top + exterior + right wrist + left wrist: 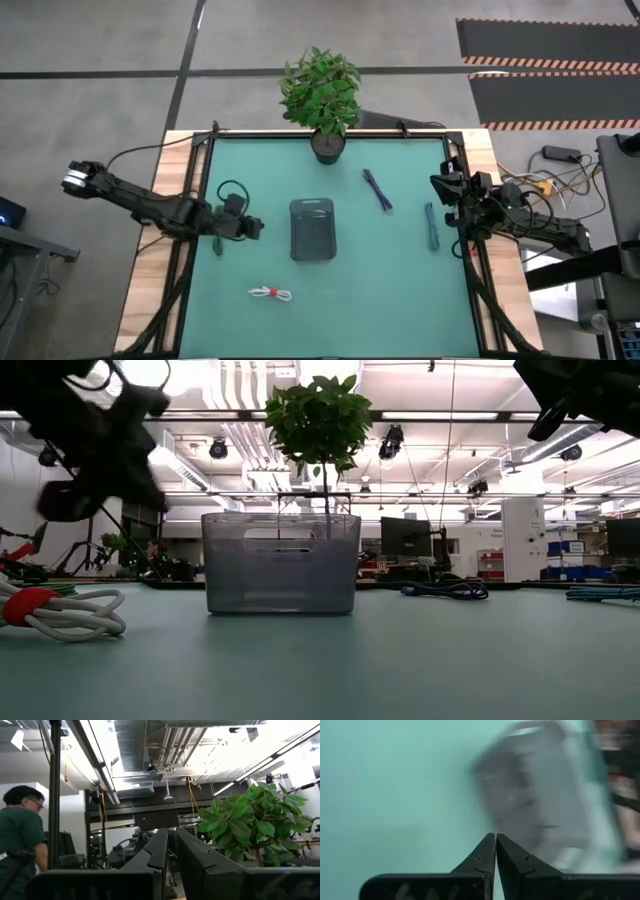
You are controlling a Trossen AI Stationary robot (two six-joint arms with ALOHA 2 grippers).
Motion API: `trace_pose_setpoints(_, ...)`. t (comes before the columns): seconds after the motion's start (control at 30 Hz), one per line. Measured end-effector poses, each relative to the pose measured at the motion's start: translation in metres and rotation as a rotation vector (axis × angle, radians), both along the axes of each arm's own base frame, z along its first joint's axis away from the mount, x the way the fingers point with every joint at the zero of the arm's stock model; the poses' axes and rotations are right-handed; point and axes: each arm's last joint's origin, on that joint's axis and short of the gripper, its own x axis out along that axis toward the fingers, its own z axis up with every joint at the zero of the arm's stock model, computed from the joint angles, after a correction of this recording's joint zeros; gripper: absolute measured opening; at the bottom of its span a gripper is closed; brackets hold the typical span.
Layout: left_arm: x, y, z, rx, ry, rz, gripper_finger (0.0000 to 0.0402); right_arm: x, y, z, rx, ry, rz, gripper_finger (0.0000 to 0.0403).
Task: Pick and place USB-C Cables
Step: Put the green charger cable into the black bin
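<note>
Smooth teal mat point(390, 290), wooden edges; translucent ribbed grey tray point(312, 229) mid-table. Thin coiled cables: white point(271, 293), blue point(377, 189), teal point(431, 225). Left gripper point(256, 227) and right gripper point(440, 183) both pressed together, empty.

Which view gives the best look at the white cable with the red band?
The low view: the white cable lies close at the left, red band plain. The high view shows it small, near the table's front edge. Neither wrist view shows it.
</note>
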Motion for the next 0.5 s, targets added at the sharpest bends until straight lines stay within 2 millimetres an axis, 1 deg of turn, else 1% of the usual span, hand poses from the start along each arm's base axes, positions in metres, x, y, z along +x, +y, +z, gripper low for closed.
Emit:
trace_pose_setpoints(0.07, -0.007, 0.002, -0.005, -0.034, 0.088, 0.060, 0.0000, 0.000, 0.000, 0.000, 0.000, 0.001, 0.000, 0.0027)
trace_pose_setpoints(0.2, -0.018, 0.004, -0.010, -0.093, 0.204, 0.146, 0.0000, 0.000, 0.000, 0.000, 0.004, 0.001, 0.000, 0.0027)
trace_pose_setpoints(0.37, -0.027, 0.006, -0.014, -0.135, 0.285, 0.228, 0.0000, 0.000, 0.000, 0.000, 0.006, 0.000, -0.004, 0.0027)
trace_pose_setpoints(0.5, -0.024, 0.004, -0.013, -0.186, 0.329, 0.235, 0.0000, 0.000, 0.000, 0.000, 0.005, 0.001, -0.005, 0.0027)
